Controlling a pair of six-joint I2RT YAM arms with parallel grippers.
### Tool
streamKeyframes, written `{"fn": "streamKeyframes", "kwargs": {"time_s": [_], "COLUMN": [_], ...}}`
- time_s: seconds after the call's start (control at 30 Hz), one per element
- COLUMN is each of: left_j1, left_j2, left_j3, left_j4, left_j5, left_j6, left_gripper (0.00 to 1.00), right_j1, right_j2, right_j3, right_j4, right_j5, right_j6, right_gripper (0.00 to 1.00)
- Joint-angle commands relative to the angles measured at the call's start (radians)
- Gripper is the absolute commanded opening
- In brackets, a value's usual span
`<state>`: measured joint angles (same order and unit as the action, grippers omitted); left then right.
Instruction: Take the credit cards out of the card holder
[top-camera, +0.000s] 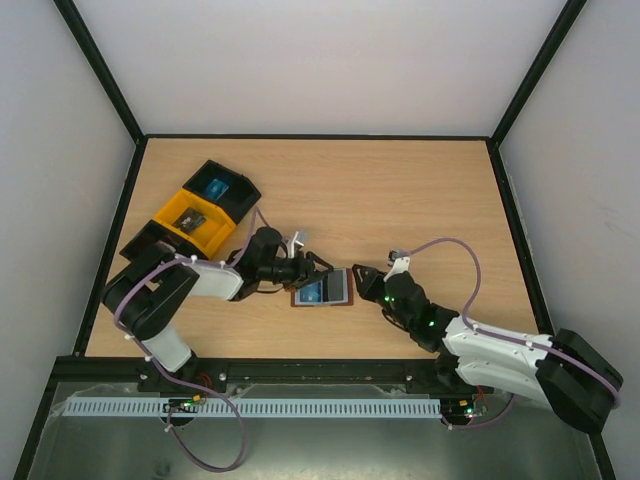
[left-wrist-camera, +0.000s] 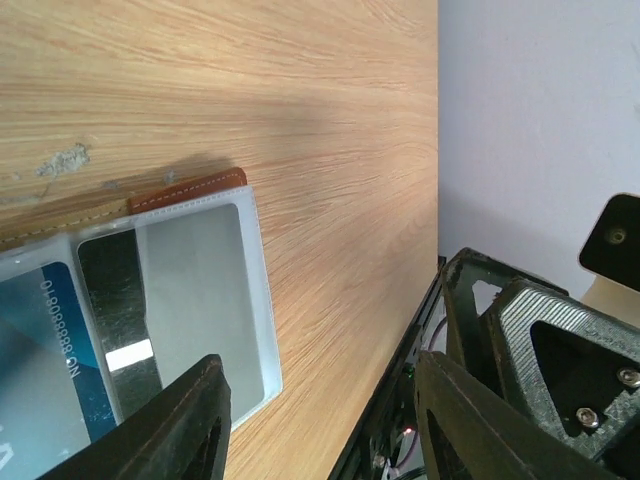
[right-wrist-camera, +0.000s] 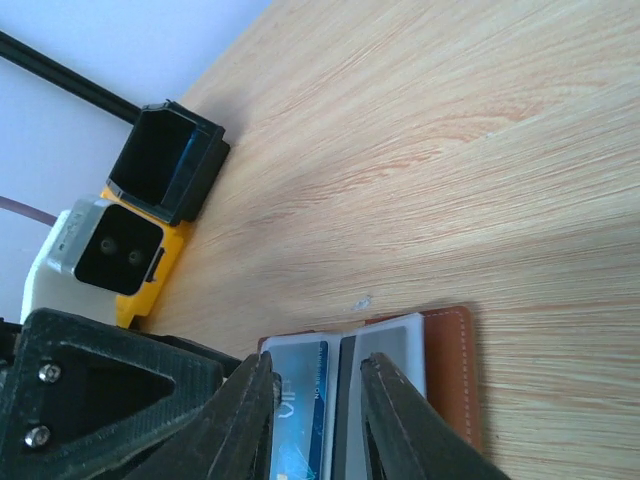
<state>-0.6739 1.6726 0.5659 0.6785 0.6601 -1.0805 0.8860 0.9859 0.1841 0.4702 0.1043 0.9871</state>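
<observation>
Card holder (top-camera: 322, 291) lies open near the table's (top-camera: 400, 200) near edge, centre, with 1 blue card (right-wrist-camera: 300, 390) in its pocket. Left gripper (top-camera: 314, 262) is released, jaws half open. Right gripper (top-camera: 356, 274) is slightly parted over it, and we see nothing held. We judge extraction is underway. Next move: pinch the card's edge and slide it out.

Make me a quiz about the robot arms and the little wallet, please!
1. True or false: the card holder lies open on the table.
2. What colour is the card showing in its pocket? A red, B blue, C green.
3. Fill in: beside the yellow bin sits a ___ bin.
Key: 1 true; 2 B; 3 black bin.
</observation>
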Motion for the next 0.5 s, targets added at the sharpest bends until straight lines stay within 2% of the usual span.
{"fn": "streamKeyframes", "kwargs": {"time_s": [0.0, 0.17, 0.33, 0.47], "left_j1": [0.022, 0.055, 0.07, 0.068], "left_j2": [-0.068, -0.099, -0.102, -0.044], "left_j3": [-0.011, -0.047, -0.079, -0.094], "left_j4": [-0.011, -0.025, -0.021, 0.06], "left_j5": [-0.032, -0.044, -0.048, -0.023], "left_j6": [0.034, 0.04, 0.05, 0.036], "left_gripper": [0.53, 0.53, 0.53, 0.52], "right_j1": [0.006, 0.005, 0.005, 0.006], "right_j2": [-0.07, -0.037, 0.099, 0.219], "right_j3": [0.033, 0.063, 0.119, 0.173], "right_j4": [-0.151, -0.135, -0.082, -0.063], "right_j5": [0.038, -0.035, -0.123, -0.165], "right_j6": [-0.054, -0.071, -0.086, -0.102], "right_gripper": [0.26, 0.26, 0.26, 0.26]}}
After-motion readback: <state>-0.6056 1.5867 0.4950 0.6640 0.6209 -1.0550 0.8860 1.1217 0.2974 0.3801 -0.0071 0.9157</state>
